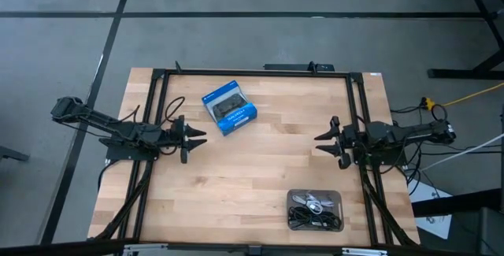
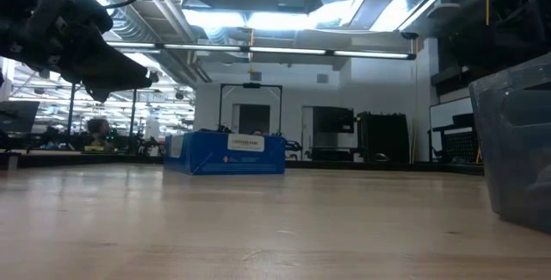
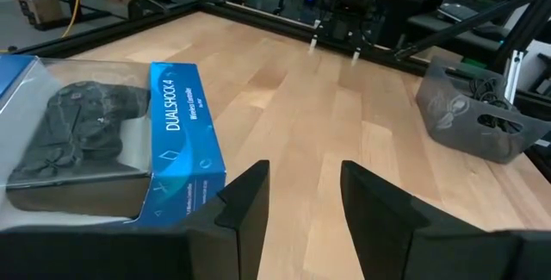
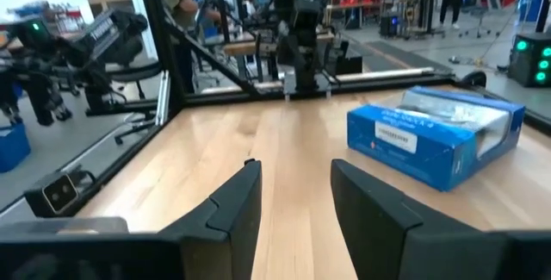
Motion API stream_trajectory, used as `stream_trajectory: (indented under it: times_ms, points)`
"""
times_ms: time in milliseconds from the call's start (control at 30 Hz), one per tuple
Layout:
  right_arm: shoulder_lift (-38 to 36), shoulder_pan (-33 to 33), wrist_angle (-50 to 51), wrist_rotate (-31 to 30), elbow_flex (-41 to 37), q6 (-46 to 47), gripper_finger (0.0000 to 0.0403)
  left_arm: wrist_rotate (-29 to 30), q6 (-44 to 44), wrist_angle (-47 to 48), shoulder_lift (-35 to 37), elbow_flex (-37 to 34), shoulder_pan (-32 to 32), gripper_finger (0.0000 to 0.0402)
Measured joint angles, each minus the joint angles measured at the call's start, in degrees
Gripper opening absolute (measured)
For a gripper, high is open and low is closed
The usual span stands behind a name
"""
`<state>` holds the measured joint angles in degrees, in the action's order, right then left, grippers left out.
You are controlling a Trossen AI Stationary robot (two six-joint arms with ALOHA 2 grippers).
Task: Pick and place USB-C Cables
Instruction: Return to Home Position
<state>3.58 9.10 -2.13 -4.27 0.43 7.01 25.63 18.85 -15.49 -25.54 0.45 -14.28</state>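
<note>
Several USB-C Cables (image 1: pixel 313 213) inside grey bin (image 1: pixel 314 192)

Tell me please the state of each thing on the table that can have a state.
left claw: open, empty, above the table, left side.
right claw: open, empty, above the right side.
USB-C cables: lying tangled inside the grey bin.
grey bin: upright, holding the cables.
blue box: lying flat, window up, controller inside.
</note>
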Motion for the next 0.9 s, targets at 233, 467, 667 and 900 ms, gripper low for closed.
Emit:
stream_trajectory:
  times_ms: [233, 467, 667, 900]
  points:
    - [2.02, 0.0, -0.05, 0.0, 0.0, 0.0, 0.0145, 0.02, 0.0, 0.0, 0.0, 0.0, 0.0, 0.0137]
    - [-2.09, 0.0, -0.27, -0.02, 0.0, 0.0, 0.0145, 0.02, 0.0, 0.0, 0.0, 0.0, 0.0, 0.0137]
    - [-3.53, 0.0, -0.97, -0.07, 0.0, 0.0, 0.0145, 0.03, 0.0, -0.01, 0.01, 0.0, 0.02, 0.0137]
    - [-3.09, 0.0, -0.47, -0.11, 0.0, 0.0, 0.0145, 0.03, 0.0, 0.0, 0.02, 0.0, 0.02, 0.0137]
